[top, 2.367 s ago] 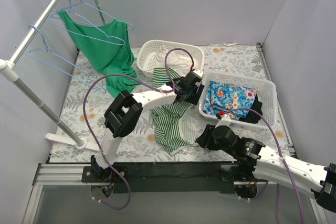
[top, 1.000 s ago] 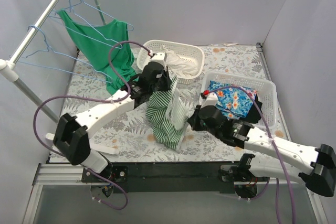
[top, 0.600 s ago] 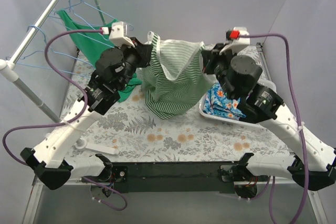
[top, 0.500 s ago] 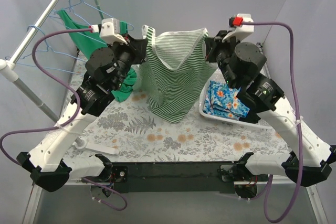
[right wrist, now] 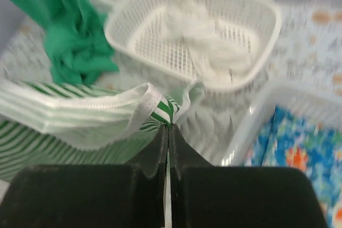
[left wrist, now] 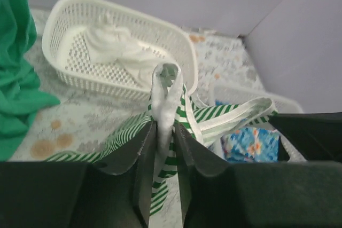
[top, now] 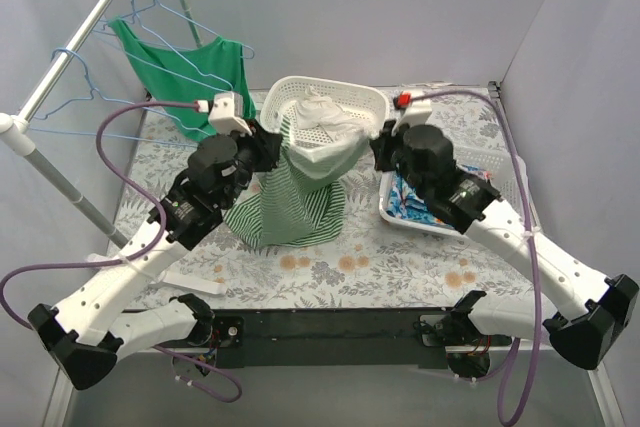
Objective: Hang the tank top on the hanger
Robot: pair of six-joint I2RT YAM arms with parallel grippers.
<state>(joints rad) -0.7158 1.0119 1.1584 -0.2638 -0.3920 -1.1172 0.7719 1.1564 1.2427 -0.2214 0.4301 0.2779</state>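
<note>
Left gripper [left wrist: 164,130], right gripper [right wrist: 168,132] each pinched on a strap of striped tank top [top: 290,202], neckline held spread; likely to lay it on the table.

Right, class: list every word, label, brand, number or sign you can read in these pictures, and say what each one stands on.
None: no readable text in any view.
The tank top shows only stripes.
The blue floral cloth and the table cover show only patterns.
The white basket carries no visible label.
The red patch on the right arm is too small to show any mark.
</note>
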